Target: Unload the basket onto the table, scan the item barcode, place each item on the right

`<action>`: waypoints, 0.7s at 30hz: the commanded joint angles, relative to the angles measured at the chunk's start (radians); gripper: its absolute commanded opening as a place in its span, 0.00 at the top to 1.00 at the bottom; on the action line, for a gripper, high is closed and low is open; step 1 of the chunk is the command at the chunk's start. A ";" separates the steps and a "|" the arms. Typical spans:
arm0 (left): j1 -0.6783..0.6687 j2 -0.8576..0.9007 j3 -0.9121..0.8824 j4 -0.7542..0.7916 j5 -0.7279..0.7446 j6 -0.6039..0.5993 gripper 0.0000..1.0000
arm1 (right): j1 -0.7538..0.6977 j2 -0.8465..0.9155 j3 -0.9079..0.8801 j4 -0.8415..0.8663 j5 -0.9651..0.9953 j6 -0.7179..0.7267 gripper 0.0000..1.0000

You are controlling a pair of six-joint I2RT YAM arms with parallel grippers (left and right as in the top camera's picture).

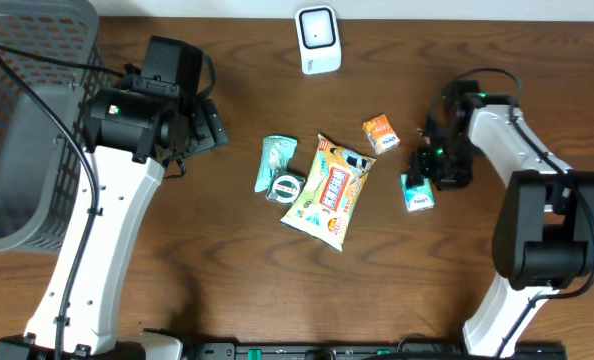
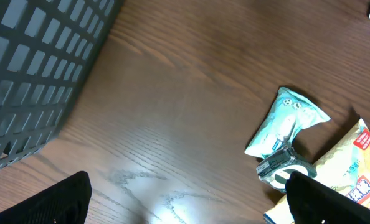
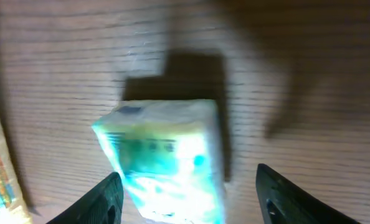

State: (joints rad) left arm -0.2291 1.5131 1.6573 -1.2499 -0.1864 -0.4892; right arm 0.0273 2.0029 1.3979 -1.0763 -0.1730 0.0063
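Your right hand [image 1: 429,172] hangs over the small teal packet [image 1: 418,196], which lies flat on the worktop [image 1: 227,290] toward its right edge. In the wrist view its jaws are apart. One finger [image 3: 104,199] sits close at the packet's side and the other is clear of it. The packet is blurred, with no grip on it.

Your left hand [image 1: 213,128] is spread wide and empty, above bare wood near the grey basket [image 1: 27,150] at the left edge.

The white scanner [image 1: 317,40] stands at the far edge.

Mid-worktop you have a snack bag [image 1: 329,190], an orange carton [image 1: 381,133], a teal pouch [image 1: 275,158] and a tape roll [image 1: 287,186] touching the pouch.
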 commanded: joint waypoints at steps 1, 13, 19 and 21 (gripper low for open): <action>0.003 0.003 0.008 -0.003 -0.013 0.010 0.02 | 0.040 0.011 0.009 0.003 0.025 0.004 0.37; 0.003 0.003 0.008 -0.003 -0.013 0.010 0.02 | 0.035 0.011 -0.046 0.067 0.043 0.004 0.51; 0.003 0.003 0.008 -0.003 -0.013 0.010 0.02 | 0.021 0.011 -0.062 0.075 0.042 0.003 0.56; 0.003 0.003 0.008 -0.003 -0.013 0.010 0.02 | 0.021 0.011 -0.068 0.082 0.040 0.004 0.59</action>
State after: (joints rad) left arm -0.2291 1.5131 1.6573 -1.2499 -0.1864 -0.4892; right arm 0.0517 2.0037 1.3457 -1.0008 -0.1398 0.0113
